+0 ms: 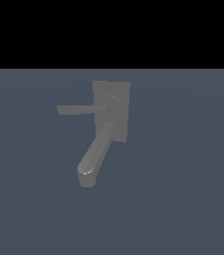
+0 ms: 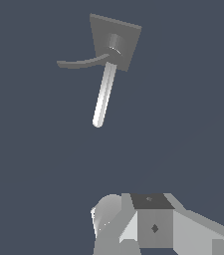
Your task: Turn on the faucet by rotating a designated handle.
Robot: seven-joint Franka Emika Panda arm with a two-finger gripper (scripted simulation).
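Faucet (image 1: 111, 110): matte grey, rectangular back plate, thick spout (image 1: 94, 154) angled down toward the exterior view's left. Handle (image 1: 78, 109): thin flat bar joined to the round hub, extending level toward the exterior view's left. Gripper (image 2: 151, 226): well apart from the faucet, touching nothing; jaws' state cannot be told.

Plain flat blue-grey floor (image 1: 183, 199) all around, smooth and bare. Black band (image 1: 111, 32) across the top of the exterior view. Soft, even light.
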